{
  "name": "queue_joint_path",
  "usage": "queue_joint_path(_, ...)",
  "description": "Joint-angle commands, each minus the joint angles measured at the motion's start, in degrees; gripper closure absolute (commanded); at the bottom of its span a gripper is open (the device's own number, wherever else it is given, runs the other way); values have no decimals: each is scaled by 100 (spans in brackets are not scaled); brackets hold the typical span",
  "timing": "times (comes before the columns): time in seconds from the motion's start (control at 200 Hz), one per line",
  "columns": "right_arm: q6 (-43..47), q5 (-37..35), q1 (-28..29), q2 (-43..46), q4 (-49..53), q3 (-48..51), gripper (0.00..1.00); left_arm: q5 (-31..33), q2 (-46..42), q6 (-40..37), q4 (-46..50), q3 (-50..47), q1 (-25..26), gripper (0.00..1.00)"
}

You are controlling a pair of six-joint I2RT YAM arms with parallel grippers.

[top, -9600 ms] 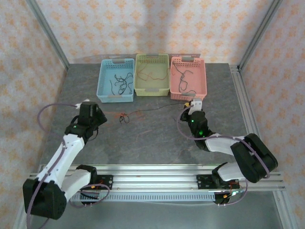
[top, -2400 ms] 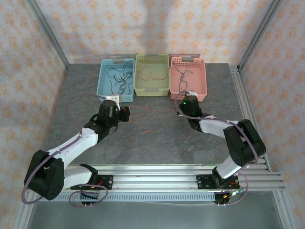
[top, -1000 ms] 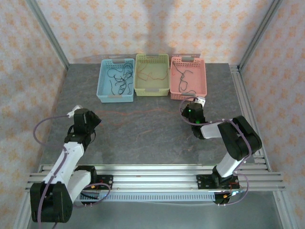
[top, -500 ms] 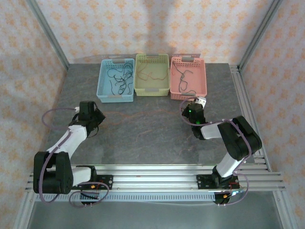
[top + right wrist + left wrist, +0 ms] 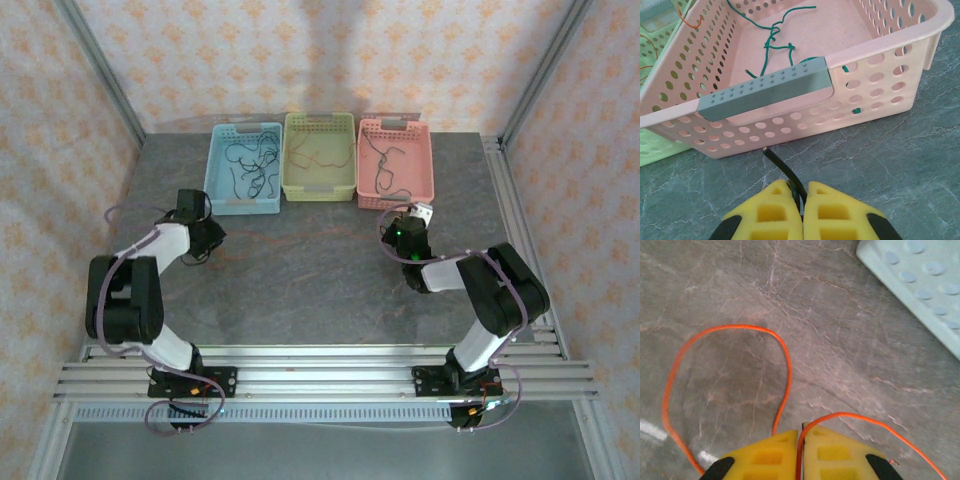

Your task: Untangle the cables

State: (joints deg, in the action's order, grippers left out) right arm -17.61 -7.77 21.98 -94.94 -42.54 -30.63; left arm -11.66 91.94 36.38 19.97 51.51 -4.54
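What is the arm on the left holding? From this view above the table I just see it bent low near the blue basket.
Observer: The left gripper pinches a thin orange cable that loops across the table.
Operator: And the other arm?
Observer: The right gripper is shut on a black cable, just in front of the pink basket.
Operator: What colour is the wire in that basket?
Observer: It is a green cable, kinked in the middle.

The left claw (image 5: 800, 435), with its orange cable (image 5: 785, 355), has swung nearer the blue basket (image 5: 213, 175).
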Motion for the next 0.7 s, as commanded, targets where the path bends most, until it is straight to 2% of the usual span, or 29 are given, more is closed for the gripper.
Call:
queue_joint_path(0.0,-85,-111,25,64,-205,75,100,-340,363,-166,628,219,-167,73)
queue_joint_path(0.055,-85,-110,25,64,-213,75,100,-344,373,-162,607,220,-187,56)
queue_joint_path(0.12,-85,-111,30,64,-213,75,100,-328,301,-157,563,163,-173,44)
queue_joint_path(0.205,-84,-85,25,46,-226,75,100,-329,220,-155,506,98,-176,38)
queue_joint_path(0.3,-83,-76,21,43,-227,66,100,-393,251,-170,484,110,-171,37)
queue_joint_path(0.55,-85,-39,25,27,-228,60,100,-490,772,-385,824,580,116,60)
queue_joint_path(0.671,-82,-40,25,18,-237,57,100,-505,784,-433,837,624,172,83)
queue_joint_path(0.696,-83,-40,22,12,-237,57,100,-499,764,-438,829,611,181,92)
